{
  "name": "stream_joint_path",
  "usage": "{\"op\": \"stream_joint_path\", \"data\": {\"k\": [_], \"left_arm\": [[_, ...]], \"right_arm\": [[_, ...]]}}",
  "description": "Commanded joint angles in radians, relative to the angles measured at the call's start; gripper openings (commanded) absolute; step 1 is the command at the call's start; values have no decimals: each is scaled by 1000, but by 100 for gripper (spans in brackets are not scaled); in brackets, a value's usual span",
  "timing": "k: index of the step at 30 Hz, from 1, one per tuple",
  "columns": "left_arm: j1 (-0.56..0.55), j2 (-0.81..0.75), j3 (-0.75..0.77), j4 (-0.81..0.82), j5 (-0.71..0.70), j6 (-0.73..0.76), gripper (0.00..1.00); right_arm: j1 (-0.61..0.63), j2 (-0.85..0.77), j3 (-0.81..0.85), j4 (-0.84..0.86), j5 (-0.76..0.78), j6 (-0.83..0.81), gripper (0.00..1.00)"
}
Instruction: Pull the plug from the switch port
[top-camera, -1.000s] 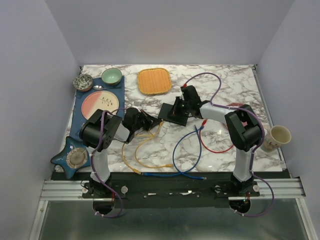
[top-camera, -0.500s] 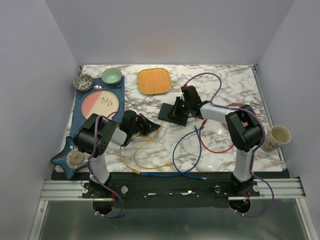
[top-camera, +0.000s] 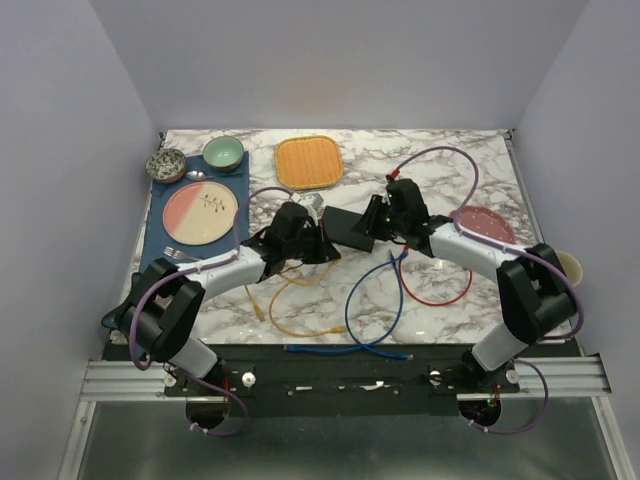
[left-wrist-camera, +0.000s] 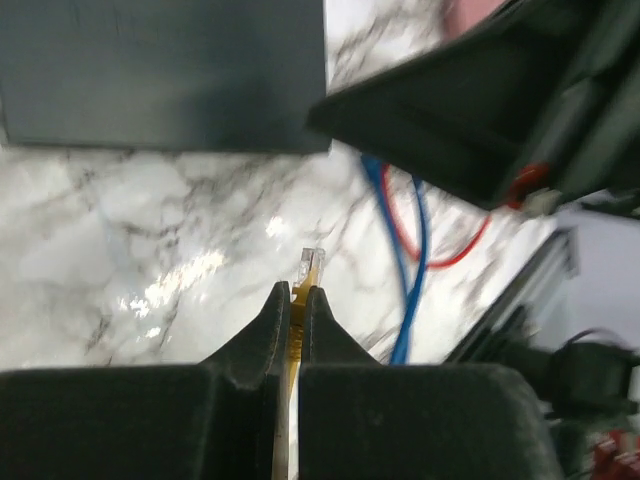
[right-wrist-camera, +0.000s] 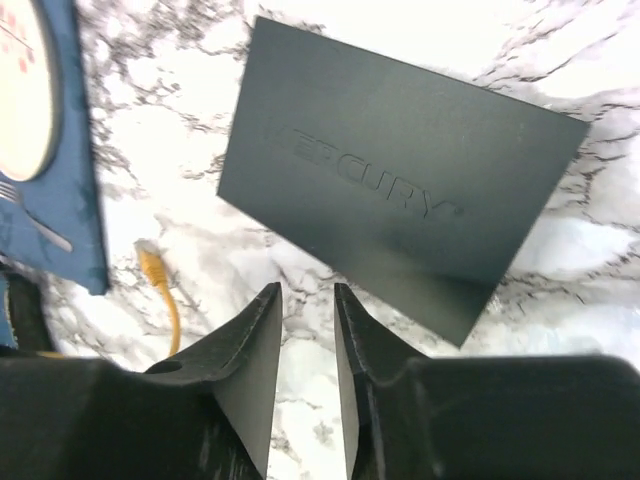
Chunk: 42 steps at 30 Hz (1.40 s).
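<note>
Left wrist view: L gripper (left-wrist-camera: 297, 292) clenched on yellow plug (left-wrist-camera: 311, 265). Plug tip is clear of switch (left-wrist-camera: 160, 70), which sits at upper left of frame. Right wrist view: I see R gripper (right-wrist-camera: 306, 292) w/ jaws parted, nothing between. Switch flat on marble table (right-wrist-camera: 600, 250), frame centre, just beyond jaws.

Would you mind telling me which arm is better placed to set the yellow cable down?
Left. The left gripper is shut on the yellow plug, clear of the switch. The right gripper stands open near the switch, holding nothing.
</note>
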<state>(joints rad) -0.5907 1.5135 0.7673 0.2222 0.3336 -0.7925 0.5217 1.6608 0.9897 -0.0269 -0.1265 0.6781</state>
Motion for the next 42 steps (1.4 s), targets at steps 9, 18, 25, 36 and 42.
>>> {"op": "stream_joint_path", "data": {"k": [9, 18, 25, 36, 42], "left_arm": [[-139, 103, 98, -492, -318, 197, 7], [-139, -90, 78, -501, -510, 177, 99], [-136, -289, 52, -523, -679, 137, 99], [-135, -326, 92, -830, -683, 105, 99], [-133, -429, 118, -952, -786, 143, 99]], "right_arm": [[-3, -245, -171, -50, 169, -75, 50], [-3, -279, -181, -114, 212, -60, 53], [-3, -429, -279, -119, 238, -81, 51], [-3, -545, -355, -105, 209, -77, 50], [-3, -553, -393, -70, 179, -77, 49]]}}
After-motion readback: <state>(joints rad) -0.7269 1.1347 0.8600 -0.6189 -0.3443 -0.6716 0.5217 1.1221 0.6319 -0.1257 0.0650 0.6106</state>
